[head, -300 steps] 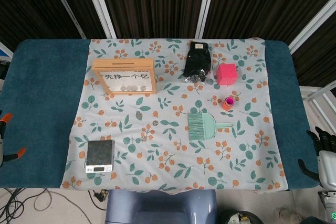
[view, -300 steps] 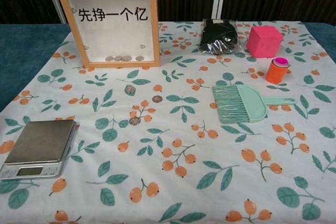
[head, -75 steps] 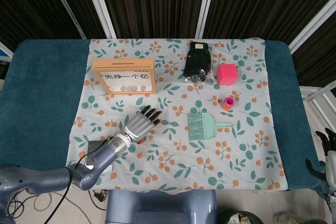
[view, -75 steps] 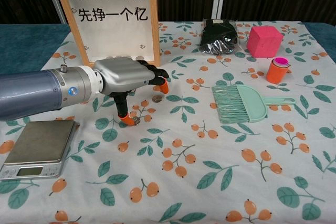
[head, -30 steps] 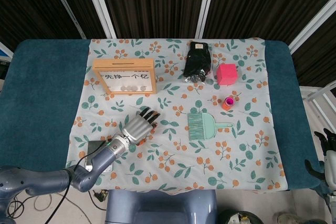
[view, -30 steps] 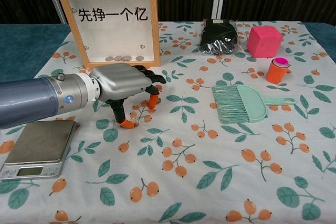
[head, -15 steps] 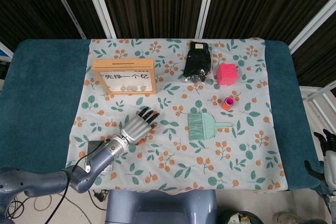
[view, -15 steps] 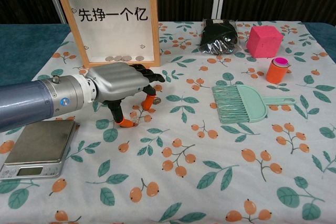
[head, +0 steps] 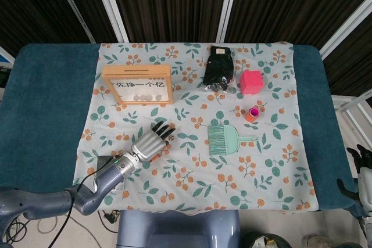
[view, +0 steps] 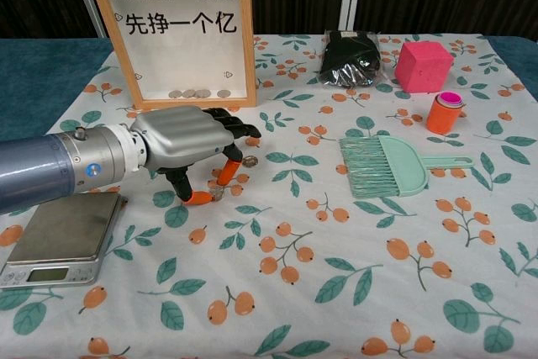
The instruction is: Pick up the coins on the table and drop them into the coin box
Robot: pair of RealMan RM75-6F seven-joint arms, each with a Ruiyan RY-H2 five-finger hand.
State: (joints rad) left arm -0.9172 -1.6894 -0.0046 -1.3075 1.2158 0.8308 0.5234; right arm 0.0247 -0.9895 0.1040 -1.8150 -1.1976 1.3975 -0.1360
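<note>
The left hand [view: 189, 149] hovers low over the floral cloth [view: 336, 258], orange-tipped fingers [view: 198, 198] curled around a coin [view: 217, 194] so they can close on it; whether they grip it is unclear. Another coin [view: 250, 160] lies just beside. The coin box [view: 178, 35] stands close behind, slot reachable.

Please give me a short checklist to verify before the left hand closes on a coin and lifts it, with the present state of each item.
1. Left hand low over the coins: ok.
2. Fingers curled down to the cloth beside a coin: ok.
3. Coin actually pinched: cannot tell.
4. Second coin lying free of the hand: ok.
5. Coin box upright behind the hand: ok.
6. Right hand away at the table edge: ok.
</note>
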